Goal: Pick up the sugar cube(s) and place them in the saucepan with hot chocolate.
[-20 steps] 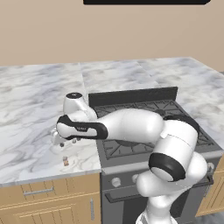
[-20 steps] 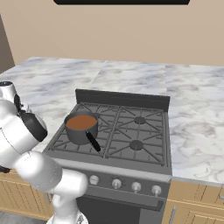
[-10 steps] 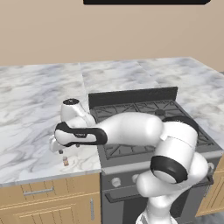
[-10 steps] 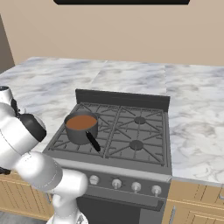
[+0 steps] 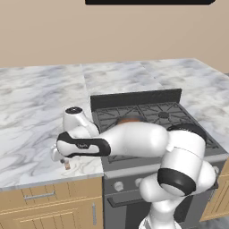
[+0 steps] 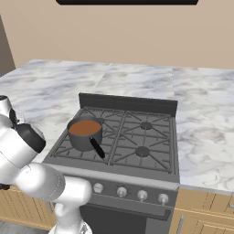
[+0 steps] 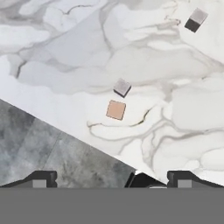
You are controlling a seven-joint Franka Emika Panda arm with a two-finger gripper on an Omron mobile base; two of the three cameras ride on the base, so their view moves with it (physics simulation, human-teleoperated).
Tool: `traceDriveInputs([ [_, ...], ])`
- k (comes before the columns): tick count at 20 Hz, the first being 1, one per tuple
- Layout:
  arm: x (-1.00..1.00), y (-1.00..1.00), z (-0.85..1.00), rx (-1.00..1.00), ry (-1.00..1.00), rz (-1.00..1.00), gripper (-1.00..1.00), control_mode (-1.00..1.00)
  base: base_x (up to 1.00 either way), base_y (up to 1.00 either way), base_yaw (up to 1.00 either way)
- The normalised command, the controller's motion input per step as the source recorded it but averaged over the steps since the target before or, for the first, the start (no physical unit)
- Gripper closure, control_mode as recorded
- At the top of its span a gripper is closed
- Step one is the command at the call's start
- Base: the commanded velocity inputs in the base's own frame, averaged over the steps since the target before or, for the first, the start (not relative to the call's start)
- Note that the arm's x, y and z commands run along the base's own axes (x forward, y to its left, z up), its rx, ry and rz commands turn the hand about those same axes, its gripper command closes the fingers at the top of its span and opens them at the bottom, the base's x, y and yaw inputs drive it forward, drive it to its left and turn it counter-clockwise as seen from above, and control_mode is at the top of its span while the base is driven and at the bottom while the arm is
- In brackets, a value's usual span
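The arm has lowered; the open tool (image 7: 111,179) hovers above the tan sugar cube (image 7: 116,110).

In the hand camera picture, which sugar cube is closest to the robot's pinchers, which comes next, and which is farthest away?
Seen from the open gripper at the bottom of the hand view:
1. The tan cube, near the middle, just inside the counter edge.
2. The grey cube, right beside it, slightly beyond.
3. The dark-sided cube, alone at the top right, clearly farthest.

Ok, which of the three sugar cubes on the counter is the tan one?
The tan sugar cube lies nearest the counter's edge, right beside a grey cube; the other grey one sits far off.
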Motion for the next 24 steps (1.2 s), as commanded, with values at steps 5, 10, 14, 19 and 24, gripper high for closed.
traceDriveInputs([
  [5,0.16,0.0,-0.35,0.0,0.0,0.0,-1.0,-1.0,0.0,0.0,0.0],
  [10,0.08,0.0,-0.26,0.0,0.0,0.0,-1.0,-1.0,0.0,0.0,0.0],
  [14,0.12,0.0,-0.16,0.0,0.0,0.0,-1.0,-1.0,0.0,0.0,0.0],
  [19,0.07,0.09,-0.05,-0.07,0.0,0.0,-1.0,-1.0,0.0,0.0,0.0],
  [24,0.08,0.11,-0.03,-0.08,0.0,0.0,-1.0,-1.0,0.0,0.0,0.0],
])
